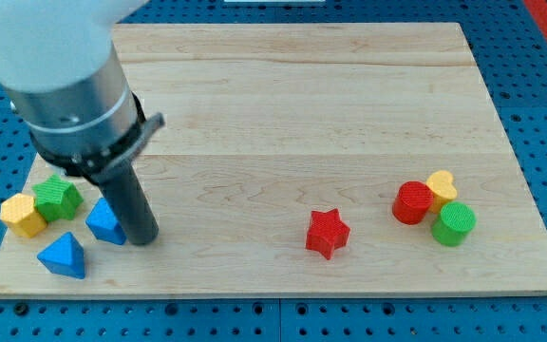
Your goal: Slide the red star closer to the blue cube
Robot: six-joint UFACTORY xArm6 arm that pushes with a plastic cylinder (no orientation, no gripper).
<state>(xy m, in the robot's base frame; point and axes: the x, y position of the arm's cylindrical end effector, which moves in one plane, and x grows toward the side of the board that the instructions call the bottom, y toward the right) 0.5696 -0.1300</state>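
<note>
Wooden desk [283,85], mid-task: the arm's rod stands at the view's lower left, my tip [144,239] touching or just beside the right edge of the blue cube [106,220]. The red star [328,233] sits alone well apart to the view's right, approx. level w/ the tip, so the tip looks to be on the wrong side: it'd prob. need to round the star and push leftward. No gripper on this rig, so no open/closed state to report. Star has no long axis. Other blocks: blue triangular block [63,256], green block [57,197], yellow block [23,214]. No brands, labels or legible writing.
</note>
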